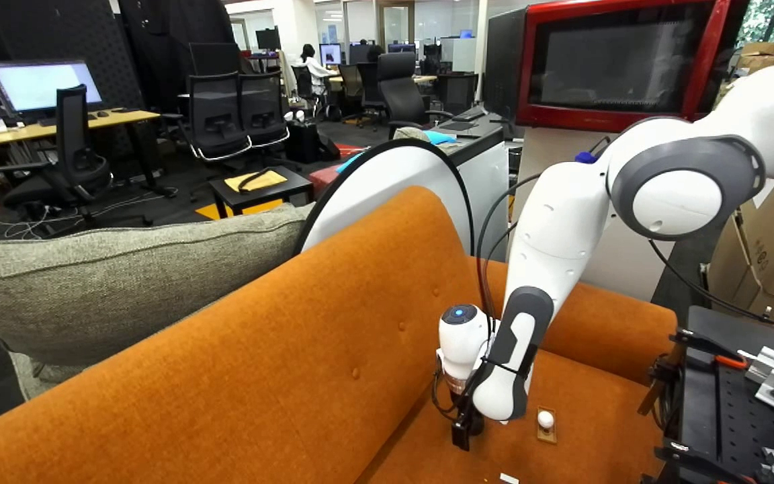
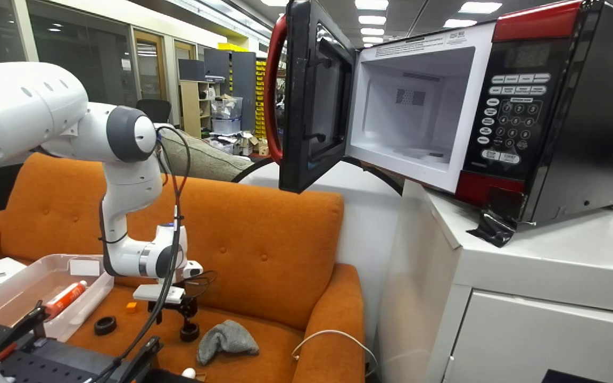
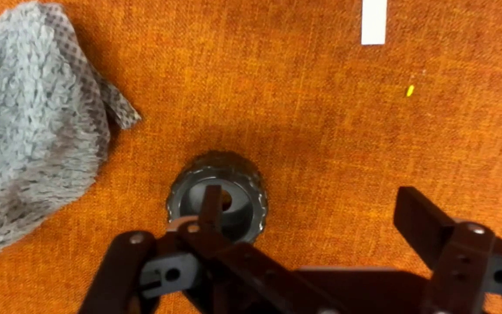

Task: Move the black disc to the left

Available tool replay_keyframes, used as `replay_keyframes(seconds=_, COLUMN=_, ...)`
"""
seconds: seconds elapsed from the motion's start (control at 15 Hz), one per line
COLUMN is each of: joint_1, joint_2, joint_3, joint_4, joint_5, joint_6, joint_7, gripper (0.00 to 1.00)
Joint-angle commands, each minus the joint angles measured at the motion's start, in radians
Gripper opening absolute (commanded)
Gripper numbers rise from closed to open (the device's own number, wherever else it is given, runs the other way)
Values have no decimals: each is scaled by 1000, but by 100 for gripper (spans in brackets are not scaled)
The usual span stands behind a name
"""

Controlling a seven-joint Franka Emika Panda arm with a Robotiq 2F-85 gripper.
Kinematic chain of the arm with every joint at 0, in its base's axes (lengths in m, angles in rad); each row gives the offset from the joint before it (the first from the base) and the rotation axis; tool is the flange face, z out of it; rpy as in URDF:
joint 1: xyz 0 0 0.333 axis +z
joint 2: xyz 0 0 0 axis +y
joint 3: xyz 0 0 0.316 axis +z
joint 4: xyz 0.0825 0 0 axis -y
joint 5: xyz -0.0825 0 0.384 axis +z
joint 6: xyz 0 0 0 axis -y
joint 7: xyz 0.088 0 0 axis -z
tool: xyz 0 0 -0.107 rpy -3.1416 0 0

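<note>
Toward the back edge of the bench [image 2: 269, 361], your likely black disc [image 3: 241, 198] sits partly behind your tool [image 3: 308, 196] in wrist view; it's spread wide, holding nothing. Probably light, stiff, sturdy: centre over it, pinch across the ridged rim.
</note>
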Motion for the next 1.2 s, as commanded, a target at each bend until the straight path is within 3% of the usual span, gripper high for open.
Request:
replay_keyframes(seconds=0.0, joint_1=-7, joint_2=60, joint_3=5, joint_4=106, joint_5=-17, joint_6=-78, joint_7=10, gripper=100)
replay_keyframes(seconds=0.47, joint_1=-17, joint_2=152, joint_3=12, joint_4=244, joint_5=-20, joint_6=-167, joint_7=0, gripper=100)
replay_keyframes(seconds=0.67, joint_1=-31, joint_2=131, joint_3=17, joint_4=220, joint_5=-15, joint_6=-177, joint_7=-3, gripper=98)
replay_keyframes(seconds=0.8, joint_1=-37, joint_2=130, joint_3=17, joint_4=219, joint_5=-14, joint_6=-179, joint_7=-2, gripper=73)
replay_keyframes(seconds=1.13, joint_1=-46, joint_2=128, joint_3=15, joint_4=218, joint_5=-13, joint_6=-176, joint_7=1, gripper=37)
